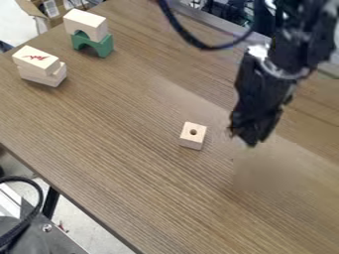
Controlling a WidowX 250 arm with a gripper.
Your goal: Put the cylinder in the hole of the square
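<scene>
The wood-grained table (132, 149) is stretching beneath your arm (295, 54), which is running out past the view's top edge. Upper left, a pale block (33, 59) is bearing a red mark (37, 57) on its top face. Your square block (192, 142) is sitting mid-table, its round hole facing up. Your dark gripper (244, 137) is hanging near it; whether it's gripping anything, you can't tell.
</scene>
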